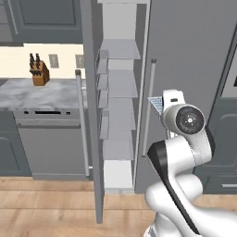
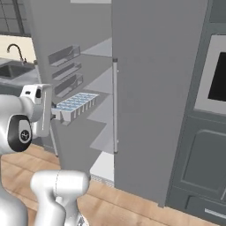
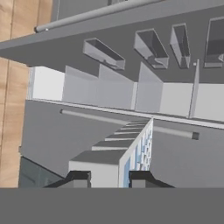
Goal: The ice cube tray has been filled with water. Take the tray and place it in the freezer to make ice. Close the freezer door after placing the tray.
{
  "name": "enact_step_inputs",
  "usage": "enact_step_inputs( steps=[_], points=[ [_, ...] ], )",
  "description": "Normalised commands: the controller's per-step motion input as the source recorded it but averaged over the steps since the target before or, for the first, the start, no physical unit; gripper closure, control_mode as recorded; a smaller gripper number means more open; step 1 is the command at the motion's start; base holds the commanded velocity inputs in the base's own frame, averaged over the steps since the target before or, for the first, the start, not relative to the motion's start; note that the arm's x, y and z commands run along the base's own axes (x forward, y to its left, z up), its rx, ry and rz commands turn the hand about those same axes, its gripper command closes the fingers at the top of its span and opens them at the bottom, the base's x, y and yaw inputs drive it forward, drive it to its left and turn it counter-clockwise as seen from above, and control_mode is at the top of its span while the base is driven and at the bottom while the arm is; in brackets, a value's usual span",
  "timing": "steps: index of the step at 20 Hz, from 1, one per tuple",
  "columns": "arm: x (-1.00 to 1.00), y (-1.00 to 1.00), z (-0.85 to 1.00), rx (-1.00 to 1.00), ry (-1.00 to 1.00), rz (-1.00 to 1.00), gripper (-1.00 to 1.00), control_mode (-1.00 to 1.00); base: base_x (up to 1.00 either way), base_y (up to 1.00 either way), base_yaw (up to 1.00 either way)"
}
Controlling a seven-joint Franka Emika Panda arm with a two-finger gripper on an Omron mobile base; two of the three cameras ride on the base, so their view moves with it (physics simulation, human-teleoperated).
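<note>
Nearest, the gripper [image 3: 107, 177] is clamped on one short end of the ice cube tray [image 2: 76, 106], carried in the air in front of the open freezer [image 1: 118, 115]. The tray's long axis runs straight out from the gripper toward the shelves, and in the right base view its pale-blue water [image 2: 78, 102] faces up. It looks roughly level, though this is hard to judge. Doing this step well likely means keeping it flat and sliding it lengthwise onto a shelf. The freezer door [image 1: 90, 92] stands wide open.
</note>
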Motion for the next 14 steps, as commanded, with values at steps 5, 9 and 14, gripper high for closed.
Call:
enact_step_inputs(
  steps=[5, 9, 14],
  points=[
    [0.00, 0.00, 0.00, 0.00, 0.00, 0.00, 1.00, 1.00, 0.37, 0.00, 0.09],
    [0.00, 0.00, 0.00, 0.00, 0.00, 0.00, 1.00, 1.00, 0.42, 0.00, 0.09],
    [0.00, 0.00, 0.00, 0.00, 0.00, 0.00, 1.00, 1.00, 0.36, 0.00, 0.09]
  ],
)
